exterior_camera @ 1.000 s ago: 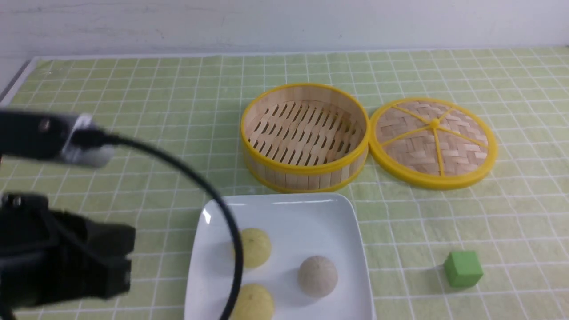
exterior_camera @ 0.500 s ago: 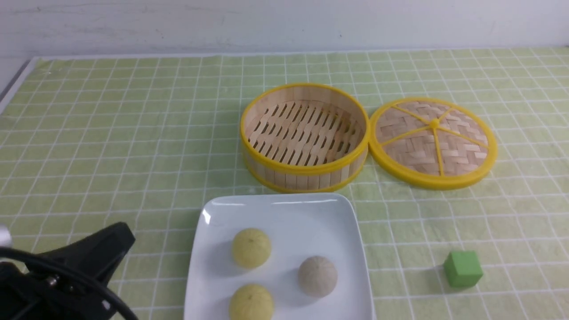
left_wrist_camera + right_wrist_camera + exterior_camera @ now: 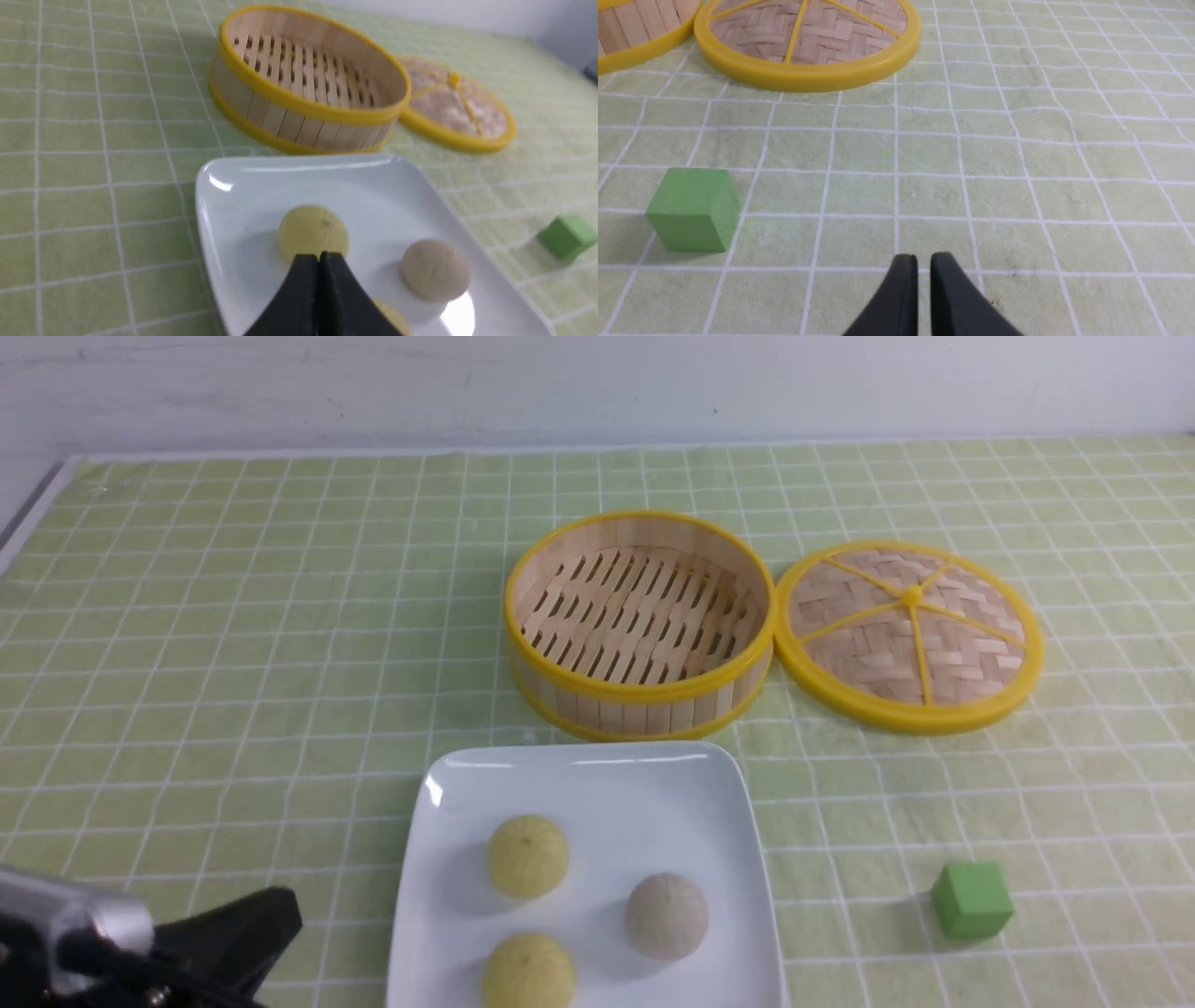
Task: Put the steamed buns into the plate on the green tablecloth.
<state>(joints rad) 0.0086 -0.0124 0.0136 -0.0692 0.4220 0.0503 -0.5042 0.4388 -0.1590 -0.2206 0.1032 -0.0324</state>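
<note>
Three steamed buns lie in the white square plate [image 3: 597, 758] on the green tablecloth [image 3: 233, 616]: two pale yellow ones [image 3: 527, 856] [image 3: 527, 972] and a greyish-beige one [image 3: 667, 916]. My left gripper [image 3: 275, 915] sits low at the plate's left, shut and empty. In the left wrist view its tips [image 3: 318, 255] point over the plate [image 3: 243, 186], just short of a yellow bun [image 3: 313, 229], with the grey bun [image 3: 435, 269] beside it. My right gripper [image 3: 923, 259] hovers over bare cloth, its fingers a narrow gap apart with nothing between them.
An empty bamboo steamer basket [image 3: 639, 616] stands behind the plate, its woven lid [image 3: 910, 635] flat on the cloth to the right. A small green cube [image 3: 972, 900] rests right of the plate; the right wrist view shows the cube [image 3: 693, 209] off to one side.
My left arm has come down a little at the near left corner. The buns, basket, lid and cube have not moved.
</note>
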